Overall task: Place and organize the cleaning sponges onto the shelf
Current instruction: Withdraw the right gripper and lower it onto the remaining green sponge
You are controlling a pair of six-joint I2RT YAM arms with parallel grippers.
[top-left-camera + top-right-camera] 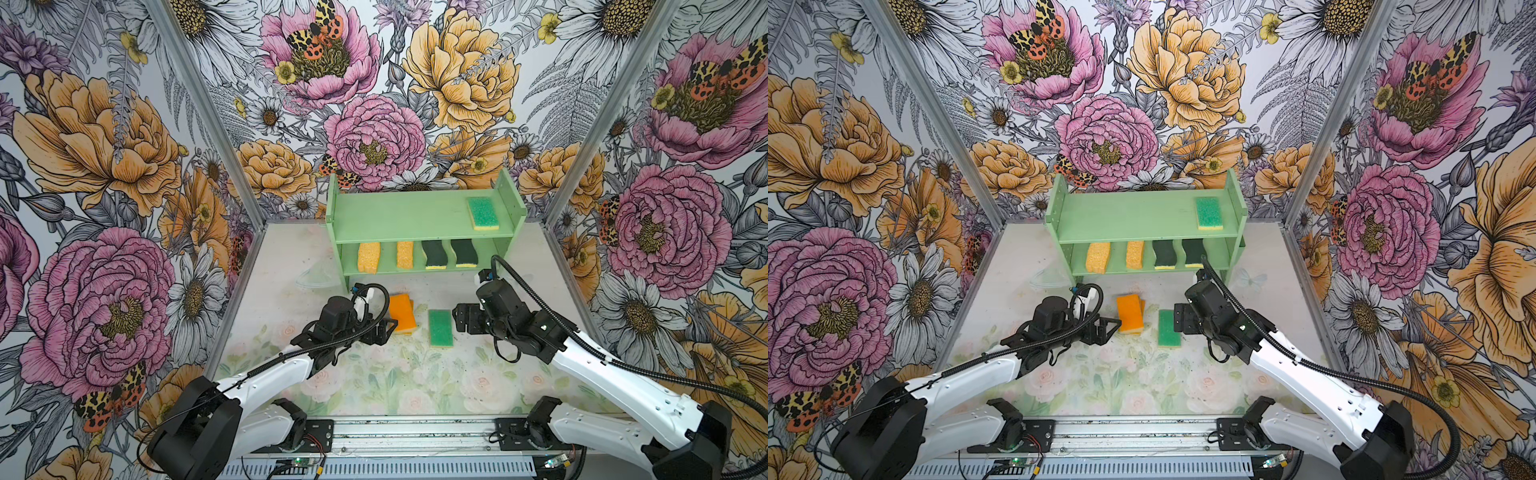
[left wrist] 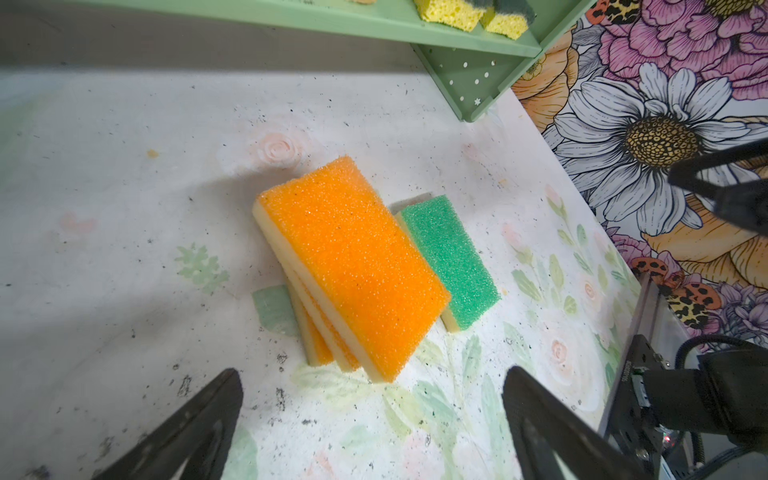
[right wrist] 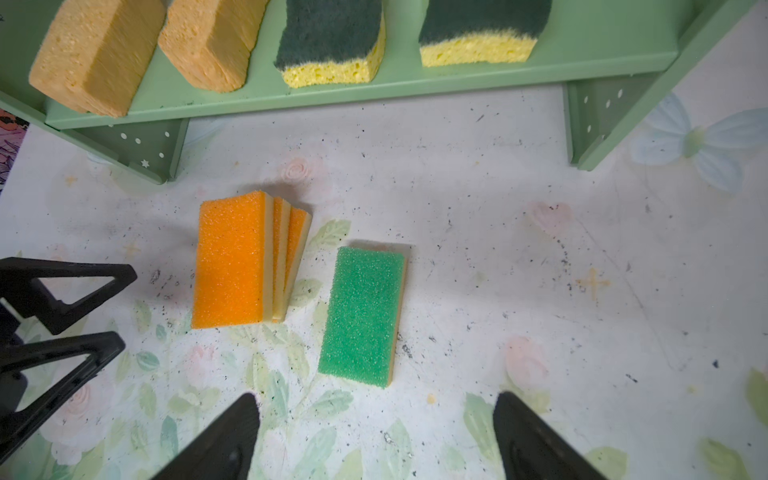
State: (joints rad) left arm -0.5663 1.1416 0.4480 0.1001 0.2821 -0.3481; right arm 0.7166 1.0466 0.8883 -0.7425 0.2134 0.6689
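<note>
The mint-green shelf (image 1: 395, 216) (image 1: 1133, 216) stands at the back. One green-topped sponge (image 1: 483, 212) lies at the right end of its top tier. The lower tier holds two porous yellow sponges (image 1: 368, 257) (image 3: 95, 54) and two dark-green wavy ones (image 1: 464, 252) (image 3: 332, 41). On the table, three orange-topped sponges (image 1: 402, 312) (image 2: 353, 270) (image 3: 230, 266) lie in a fanned stack. A green-topped sponge (image 1: 440, 327) (image 2: 451, 257) (image 3: 361, 316) lies flat beside them. My left gripper (image 1: 386, 330) (image 2: 374, 386) is open just left of the stack. My right gripper (image 1: 457, 320) (image 3: 377, 399) is open just right of the green sponge.
A pale printed figure shows on the table by the shelf's left leg. Floral walls close in the left, right and back. A metal rail (image 1: 415, 432) runs along the front edge. The two grippers face each other across the loose sponges.
</note>
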